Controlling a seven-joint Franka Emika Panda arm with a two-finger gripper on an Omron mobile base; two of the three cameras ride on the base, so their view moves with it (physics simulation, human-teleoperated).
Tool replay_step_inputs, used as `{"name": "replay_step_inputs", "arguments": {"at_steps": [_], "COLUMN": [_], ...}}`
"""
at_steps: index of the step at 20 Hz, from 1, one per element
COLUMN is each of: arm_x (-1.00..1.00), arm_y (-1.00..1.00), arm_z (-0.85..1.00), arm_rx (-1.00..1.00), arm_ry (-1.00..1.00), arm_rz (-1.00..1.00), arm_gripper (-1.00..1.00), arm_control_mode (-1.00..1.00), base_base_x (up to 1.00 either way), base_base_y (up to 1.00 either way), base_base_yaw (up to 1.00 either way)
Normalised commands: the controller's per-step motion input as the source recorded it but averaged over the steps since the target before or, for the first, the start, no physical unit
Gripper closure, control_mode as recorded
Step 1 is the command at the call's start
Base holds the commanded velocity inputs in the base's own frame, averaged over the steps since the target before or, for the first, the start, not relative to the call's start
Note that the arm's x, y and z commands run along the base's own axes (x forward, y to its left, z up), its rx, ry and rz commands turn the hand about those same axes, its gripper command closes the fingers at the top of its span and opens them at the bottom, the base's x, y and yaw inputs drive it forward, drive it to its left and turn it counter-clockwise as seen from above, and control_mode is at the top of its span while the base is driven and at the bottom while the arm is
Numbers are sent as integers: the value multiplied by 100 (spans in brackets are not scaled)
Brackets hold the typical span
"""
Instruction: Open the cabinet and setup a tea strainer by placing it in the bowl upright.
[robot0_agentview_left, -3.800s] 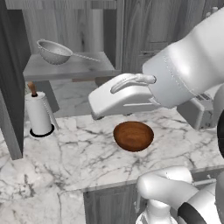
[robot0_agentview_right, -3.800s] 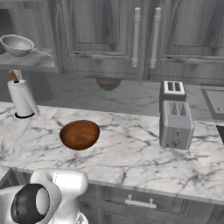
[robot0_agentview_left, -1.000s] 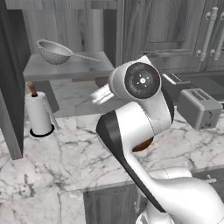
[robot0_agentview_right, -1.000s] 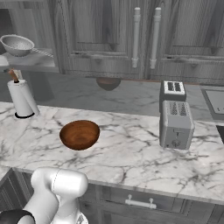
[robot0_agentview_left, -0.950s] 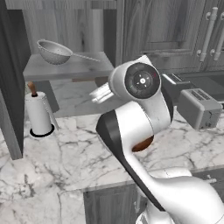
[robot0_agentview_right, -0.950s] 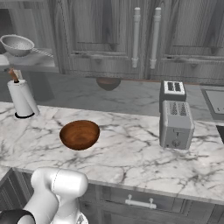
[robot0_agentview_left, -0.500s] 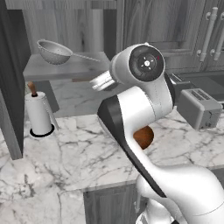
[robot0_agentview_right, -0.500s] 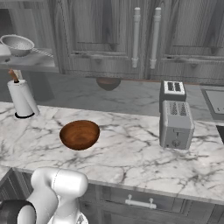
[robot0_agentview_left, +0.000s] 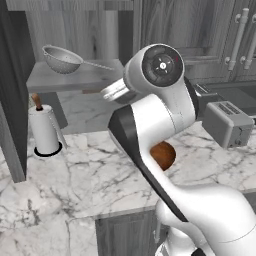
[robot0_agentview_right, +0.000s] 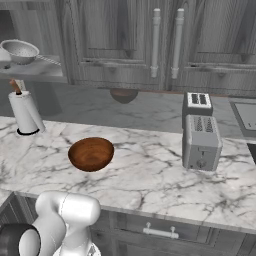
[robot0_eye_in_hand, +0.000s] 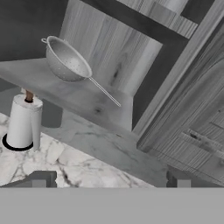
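The cabinet stands open, its dark door (robot0_agentview_left: 11, 95) swung out at the left and its grey shelf (robot0_agentview_left: 75, 81) bare in front. The silver mesh tea strainer (robot0_agentview_left: 62, 59) (robot0_agentview_right: 20, 51) (robot0_eye_in_hand: 67, 60) rests on that shelf, rim up, with its thin handle pointing right. On the marble counter sits the reddish-brown bowl (robot0_agentview_right: 91, 153), half hidden behind my arm in the left base view (robot0_agentview_left: 164, 155). My gripper (robot0_eye_in_hand: 109, 181) is open with nothing between its fingertips (robot0_eye_in_hand: 40, 179). It faces the shelf, below and to the right of the strainer, well short of it.
A white paper-towel roll (robot0_agentview_left: 44, 131) (robot0_agentview_right: 24, 112) (robot0_eye_in_hand: 24, 122) stands on the counter under the shelf. A silver toaster (robot0_agentview_right: 201, 137) sits at the right. Narrower grey doors with two handles (robot0_agentview_right: 165, 42) hang above, and a small dark half-round shape (robot0_agentview_right: 123, 95) sits below them.
My arm has folded up from lying over the bowl, and its elbow has risen and shifted left. The strainer and bowl have not moved.
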Motion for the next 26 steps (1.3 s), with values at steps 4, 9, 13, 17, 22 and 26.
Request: {"name": "replay_step_inputs", "arguments": {"at_steps": [4,9,13,17,22,26], "arm_x": [33,30,28,27,19,26], "arm_y": [0,0,21,11,1,2], "arm_z": [0,0,0,0,0,0], "arm_rx": [0,0,0,0,0,0], "arm_ry": [0,0,0,0,0,0], "arm_rz": [0,0,0,0,0,0], "arm_gripper": [-100,-100,-100,-100,-100,-100], "arm_control_mode": [-100,-100,-100,-100,-100,-100], "base_base_x": [0,0,0,0,0,0], "base_base_y": [0,0,0,0,0,0], "base_base_yaw": [0,0,0,0,0,0]}}
